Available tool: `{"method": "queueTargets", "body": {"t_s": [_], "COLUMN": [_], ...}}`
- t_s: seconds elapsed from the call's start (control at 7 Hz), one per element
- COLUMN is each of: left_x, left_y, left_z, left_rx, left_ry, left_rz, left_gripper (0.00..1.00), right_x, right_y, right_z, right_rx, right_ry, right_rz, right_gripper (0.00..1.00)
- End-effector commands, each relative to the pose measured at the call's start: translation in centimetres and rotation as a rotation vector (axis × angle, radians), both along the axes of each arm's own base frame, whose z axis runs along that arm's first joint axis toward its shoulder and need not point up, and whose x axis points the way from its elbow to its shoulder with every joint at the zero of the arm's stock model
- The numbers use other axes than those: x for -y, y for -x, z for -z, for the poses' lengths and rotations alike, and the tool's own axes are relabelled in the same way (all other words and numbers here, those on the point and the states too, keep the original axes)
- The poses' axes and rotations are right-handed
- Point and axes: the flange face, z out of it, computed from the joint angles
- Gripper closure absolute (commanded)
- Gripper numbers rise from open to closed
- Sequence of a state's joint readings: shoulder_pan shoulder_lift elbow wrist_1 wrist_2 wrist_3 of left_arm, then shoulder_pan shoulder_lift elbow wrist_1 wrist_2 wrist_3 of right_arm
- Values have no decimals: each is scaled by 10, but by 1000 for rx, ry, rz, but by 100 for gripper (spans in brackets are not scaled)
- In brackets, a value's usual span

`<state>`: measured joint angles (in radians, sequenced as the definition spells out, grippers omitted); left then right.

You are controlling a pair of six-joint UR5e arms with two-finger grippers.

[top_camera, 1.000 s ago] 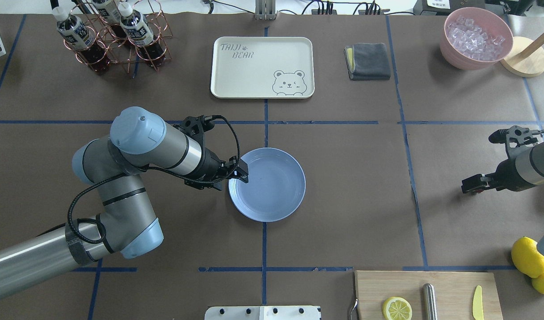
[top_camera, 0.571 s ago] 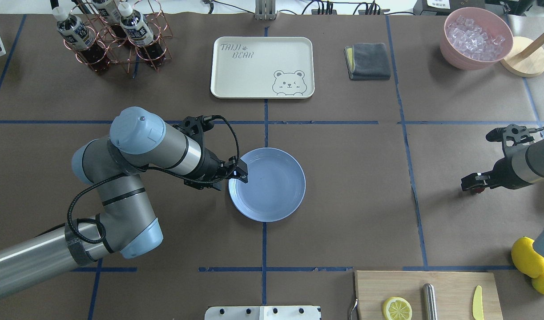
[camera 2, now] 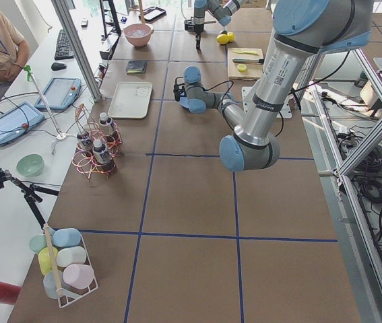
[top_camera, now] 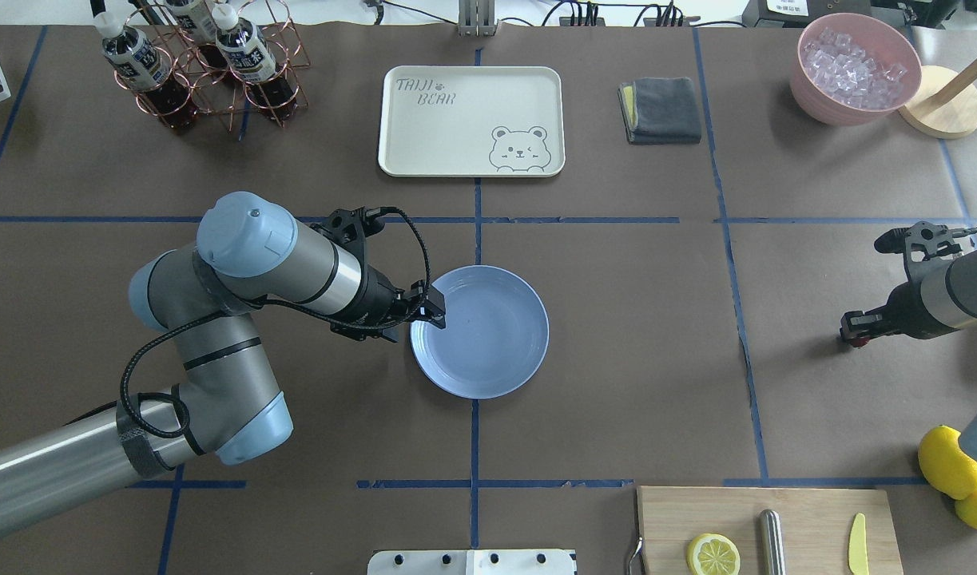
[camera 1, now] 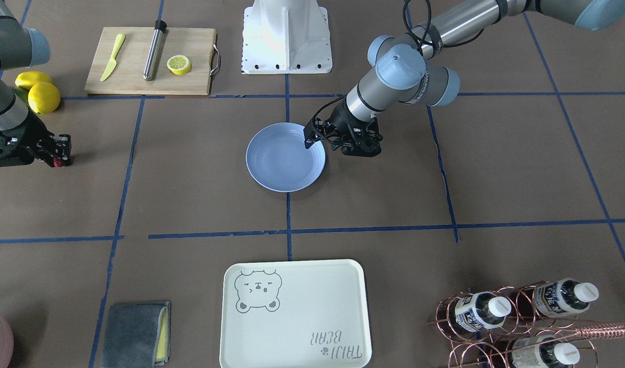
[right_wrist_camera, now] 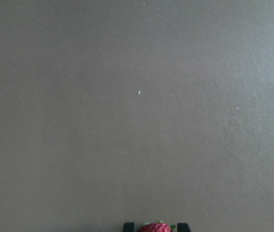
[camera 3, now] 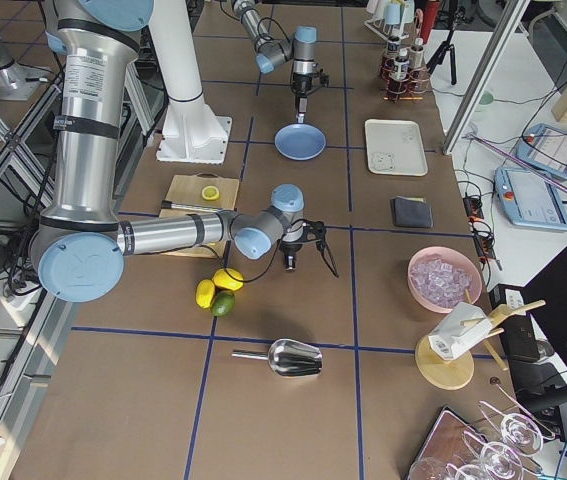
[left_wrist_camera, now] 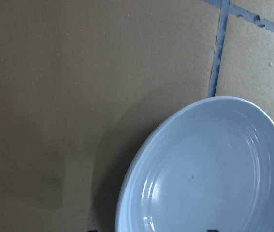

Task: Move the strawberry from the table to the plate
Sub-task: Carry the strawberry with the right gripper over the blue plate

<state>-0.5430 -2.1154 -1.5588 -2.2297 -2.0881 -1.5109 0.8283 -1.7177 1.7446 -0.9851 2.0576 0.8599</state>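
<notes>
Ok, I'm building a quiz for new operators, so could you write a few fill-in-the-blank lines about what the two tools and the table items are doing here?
1. The right tool is shut on the ____.
2. The left tool, open, hangs at the rim of the light-blue ____.
3. The pink bowl at the table's far corner holds ____.

Missing words: strawberry; plate; ice.
</notes>
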Motion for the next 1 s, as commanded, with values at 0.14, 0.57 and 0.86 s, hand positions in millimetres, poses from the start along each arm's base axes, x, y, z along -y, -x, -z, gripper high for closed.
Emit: {"method": "queueTargets", "body": {"t_s": [0.14,0.57,0.86], "left_x": [-2,-11,-9], "left_y": [4,24,29], "left_z": [8,7,-5], "left_rx": [-15,-30,-15], "left_ry": [-8,-19,-13], "left_rz": [1,5,10], "left_gripper": [20,20,20], "right_x": [8,-35,-60], "right_y": [16,194,275], "right_z": [126,302,383], "right_rx": [123,356,318], "right_ry": [67,155,128], "right_rz": [-95,-40,-59], "right_gripper": [100,100,100]}}
